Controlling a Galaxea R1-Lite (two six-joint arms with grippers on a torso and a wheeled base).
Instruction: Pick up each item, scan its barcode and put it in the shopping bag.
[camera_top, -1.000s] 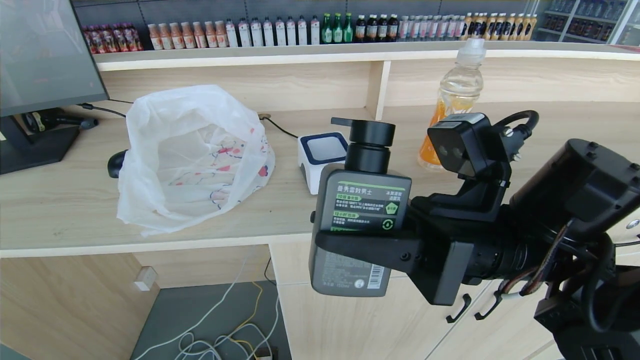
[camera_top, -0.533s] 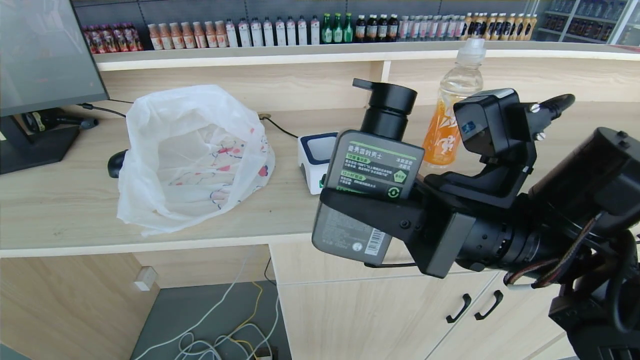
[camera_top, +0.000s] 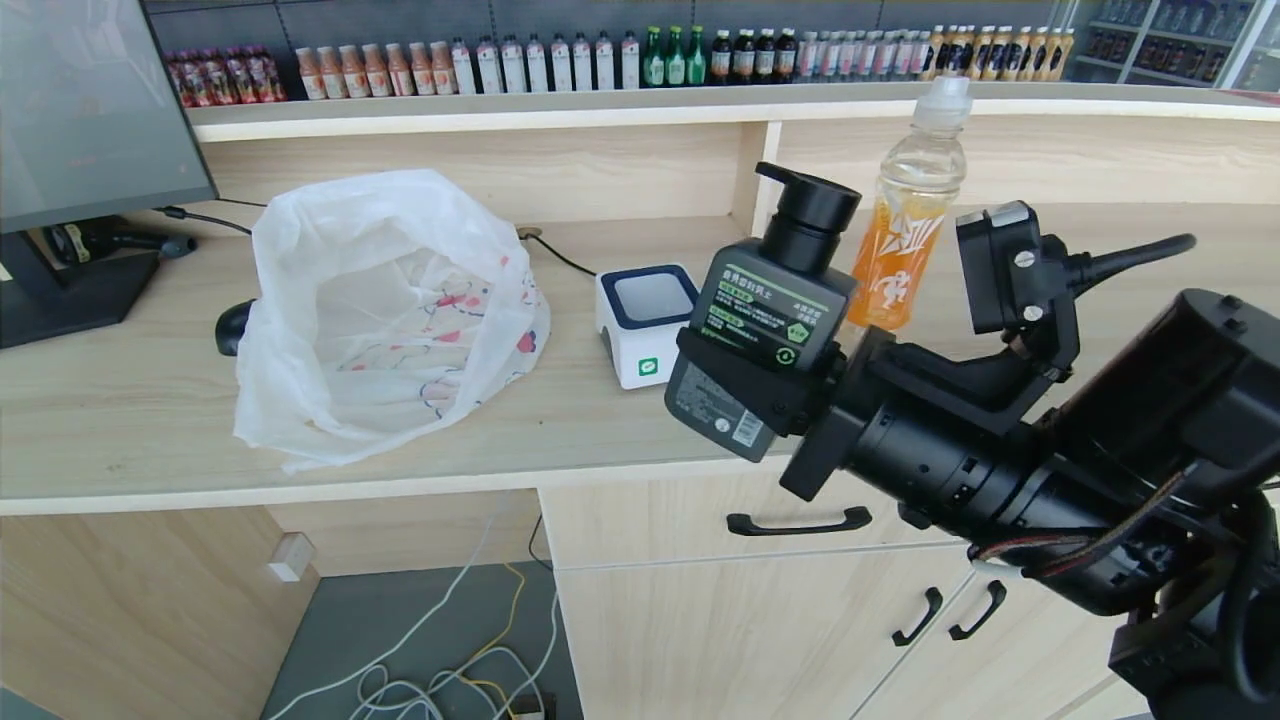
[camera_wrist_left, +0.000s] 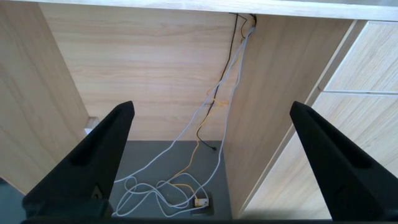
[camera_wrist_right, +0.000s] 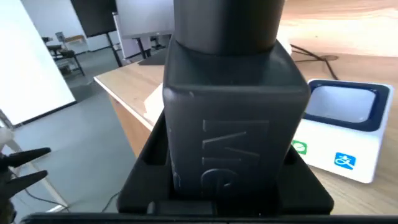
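The shopping bag (camera_top: 390, 310) sits on the left part of the wooden surface (camera_top: 120, 400). It is white and thin, and its mouth is open toward the robot. A dark mouse (camera_top: 232, 328) peeks out at the bag's 9 o'clock, right against it.

Under the surface, the left pincer (camera_wrist_left: 211, 168) hangs with its two black fingers spread wide. It holds nothing. Loose cables (camera_wrist_left: 180, 180) lie on the floor past it.

At the bag's 3 o'clock stands the small white scanner (camera_top: 645, 320), with its window facing up. The two are close but do not touch.

The grey pump bottle (camera_top: 765, 330) is at the scanner's 3 o'clock, just beside it. It is held up off the surface and leans, so its black pump top points to about 1 o'clock. The right pincer (camera_top: 755, 385) comes in from the bottle's 4 o'clock and is closed tight on the bottle's lower half. One finger crosses the label side, and the barcode shows below that finger, near 6 o'clock. From the right wrist, the bottle (camera_wrist_right: 230, 124) stands between the two fingers of the pincer (camera_wrist_right: 230, 186), with the scanner (camera_wrist_right: 345, 130) close behind.

An orange drink bottle (camera_top: 905, 240) stands upright on the surface at the grey bottle's 2 o'clock.
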